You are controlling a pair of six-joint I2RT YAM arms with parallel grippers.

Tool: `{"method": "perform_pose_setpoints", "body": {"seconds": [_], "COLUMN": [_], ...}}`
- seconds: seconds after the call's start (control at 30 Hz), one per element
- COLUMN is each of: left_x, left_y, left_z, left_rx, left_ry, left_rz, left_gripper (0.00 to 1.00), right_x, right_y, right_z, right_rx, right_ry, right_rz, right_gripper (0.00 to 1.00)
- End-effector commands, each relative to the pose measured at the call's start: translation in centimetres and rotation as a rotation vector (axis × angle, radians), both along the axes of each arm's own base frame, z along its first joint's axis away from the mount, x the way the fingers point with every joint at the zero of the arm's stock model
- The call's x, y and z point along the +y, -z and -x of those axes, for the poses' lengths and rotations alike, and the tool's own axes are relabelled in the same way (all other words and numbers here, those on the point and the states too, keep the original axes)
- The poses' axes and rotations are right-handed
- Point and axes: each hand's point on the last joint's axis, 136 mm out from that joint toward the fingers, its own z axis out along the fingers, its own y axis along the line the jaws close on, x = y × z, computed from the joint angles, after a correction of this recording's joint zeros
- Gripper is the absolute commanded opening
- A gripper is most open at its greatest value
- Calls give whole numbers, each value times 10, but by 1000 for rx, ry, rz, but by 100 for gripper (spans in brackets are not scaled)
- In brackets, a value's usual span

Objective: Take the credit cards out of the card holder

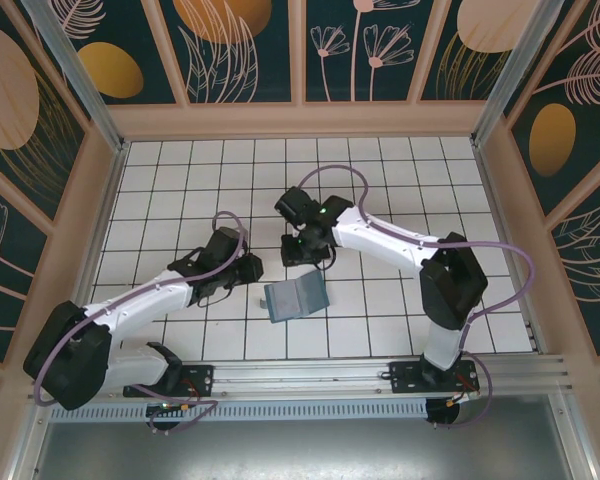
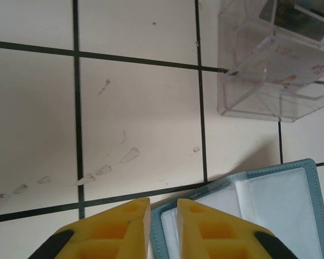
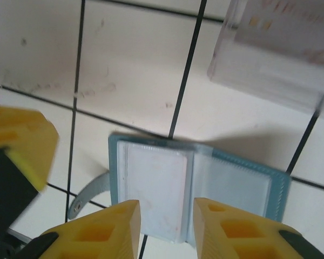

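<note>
- Right claw is spread and holds nothing; the open holder lies flat just ahead of and under its tips
- Left claw is nearly pressed together with a narrow gap, nothing pinched; the holder's corner lies under its tips, with a clear tray farther ahead
- A pale card seems to sit in the sleeve ahead of the right claw, though this is unsure
- Holder is likely light, floppy and prone to slide on the desk: pin one flap
- Card is likely thin, stiff and slick: pinch its edge at the sleeve mouth
</note>
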Motion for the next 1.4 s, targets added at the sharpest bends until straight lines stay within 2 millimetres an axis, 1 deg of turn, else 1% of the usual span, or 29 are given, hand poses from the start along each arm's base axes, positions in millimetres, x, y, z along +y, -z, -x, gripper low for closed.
{"method": "perform_pose_setpoints", "body": {"seconds": [0.0,0.17,0.33,0.57,0.67,1.03,1.13,1.27,1.37], "left_x": [8,23,28,27,27,29,30,31,32], "left_y": [-5,-6,-6,-5,-5,-7,-7,-6,-4], "left_z": [-2,-5,-6,-6,-6,-4,-4,-2,0], "left_rx": [-10,-3,5,11,12,6,3,2,3], "left_ry": [-23,-54,-63,-63,-61,-61,-63,-66,-69], "left_rz": [51,76,94,101,99,94,94,95,98], "left_gripper": [22,23,23,24,24,24,24,24,24], "right_x": [0,9,16,12,13,21,19,12,11], "right_y": [12,25,41,64,69,83,90,97,99], "right_z": [15,32,44,49,51,61,61,63,66], "right_rx": [34,58,76,89,98,102,104,107,113], "right_ry": [15,-24,-59,-78,-88,-125,-124,-118,-116], "right_rz": [29,56,98,185,203,261,293,331,324], "right_gripper": [34,37,39,41,42,52,54,53,48]}}
